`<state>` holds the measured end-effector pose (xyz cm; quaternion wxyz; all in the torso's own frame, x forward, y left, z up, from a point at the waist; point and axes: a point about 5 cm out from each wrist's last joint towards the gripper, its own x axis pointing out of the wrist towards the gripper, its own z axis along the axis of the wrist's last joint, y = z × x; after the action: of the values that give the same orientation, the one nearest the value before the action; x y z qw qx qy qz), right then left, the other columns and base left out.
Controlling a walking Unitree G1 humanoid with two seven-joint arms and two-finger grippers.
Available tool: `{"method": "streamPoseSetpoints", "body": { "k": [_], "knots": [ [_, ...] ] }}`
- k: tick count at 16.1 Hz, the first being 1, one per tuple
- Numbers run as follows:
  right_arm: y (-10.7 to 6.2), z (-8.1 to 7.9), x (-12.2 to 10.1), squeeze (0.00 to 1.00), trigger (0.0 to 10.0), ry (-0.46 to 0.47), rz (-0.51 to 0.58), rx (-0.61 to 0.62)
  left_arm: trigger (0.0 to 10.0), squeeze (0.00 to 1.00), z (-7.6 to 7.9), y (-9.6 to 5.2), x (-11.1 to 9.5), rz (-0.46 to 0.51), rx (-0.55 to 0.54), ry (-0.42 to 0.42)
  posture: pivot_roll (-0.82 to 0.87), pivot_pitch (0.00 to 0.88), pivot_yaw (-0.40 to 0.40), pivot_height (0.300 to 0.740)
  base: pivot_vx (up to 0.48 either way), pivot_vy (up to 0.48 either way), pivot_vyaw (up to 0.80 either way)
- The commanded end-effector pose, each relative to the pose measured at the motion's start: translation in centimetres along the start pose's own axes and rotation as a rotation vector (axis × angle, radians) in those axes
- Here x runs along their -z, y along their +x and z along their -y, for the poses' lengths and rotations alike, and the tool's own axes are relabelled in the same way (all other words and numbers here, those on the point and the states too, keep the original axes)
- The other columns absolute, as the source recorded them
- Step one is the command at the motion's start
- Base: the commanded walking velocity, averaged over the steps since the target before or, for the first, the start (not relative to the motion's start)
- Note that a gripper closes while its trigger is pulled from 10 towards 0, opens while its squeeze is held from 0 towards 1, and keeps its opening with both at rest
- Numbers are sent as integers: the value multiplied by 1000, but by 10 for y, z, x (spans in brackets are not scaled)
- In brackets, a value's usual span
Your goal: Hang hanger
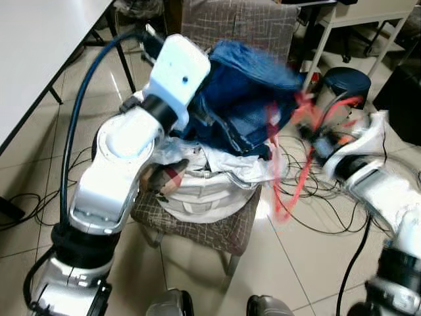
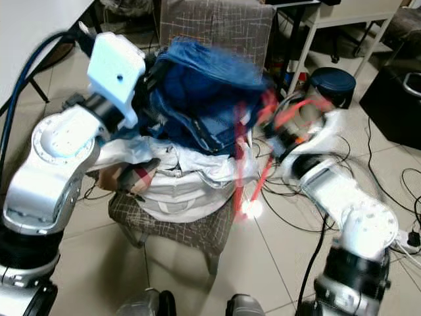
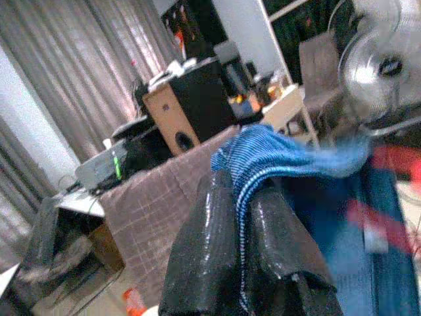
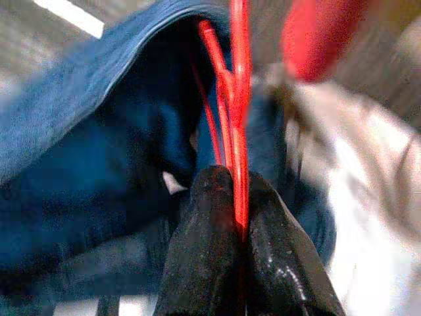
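A red wire hanger [image 1: 289, 158] hangs blurred to the right of a chair piled with clothes. My right gripper [image 4: 238, 197] is shut on the red hanger [image 4: 235, 99], its black fingers [image 4: 204, 257] pinching the wire against dark blue denim [image 4: 112, 191]. My left gripper [image 3: 240, 191] is shut on a fold of a blue garment [image 3: 263, 155], held above the pile. That blue denim garment [image 1: 243, 105] lies on top of white clothes [image 1: 204, 184] on the chair [image 1: 217, 230].
A white table [image 1: 39, 52] stands at the left. Cables [image 1: 316, 210] trail over the tiled floor right of the chair. A dark round stool [image 1: 345, 82] and a white desk [image 1: 368, 20] stand behind. A fan [image 3: 385, 66] and a speaker [image 3: 191, 118] appear in the left wrist view.
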<state>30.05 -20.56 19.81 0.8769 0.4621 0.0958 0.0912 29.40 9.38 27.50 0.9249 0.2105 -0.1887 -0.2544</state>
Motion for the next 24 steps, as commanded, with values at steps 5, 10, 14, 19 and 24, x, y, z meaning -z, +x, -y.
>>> {"method": "streamPoseSetpoints", "body": {
  "k": [5,10,14,19,24],
  "knots": [
    [22,-4,-41,0,10000,303,310,57,0,0,20,-1,-1,8,91,51,-101,94,24,740,0,0,0],
    [63,-26,-34,0,10000,559,326,40,431,0,48,-5,8,-57,230,75,-83,98,8,740,0,0,0],
    [74,-31,-39,0,10000,634,380,70,1059,0,60,-8,4,-50,340,16,-84,93,7,740,0,0,0],
    [85,-43,-31,0,10000,340,387,140,980,0,68,1,-34,77,405,-316,-82,87,6,740,0,0,0],
    [92,-61,-3,0,10000,54,291,122,627,0,46,14,-47,113,294,-549,-83,86,7,740,0,0,0]
  ]
}}
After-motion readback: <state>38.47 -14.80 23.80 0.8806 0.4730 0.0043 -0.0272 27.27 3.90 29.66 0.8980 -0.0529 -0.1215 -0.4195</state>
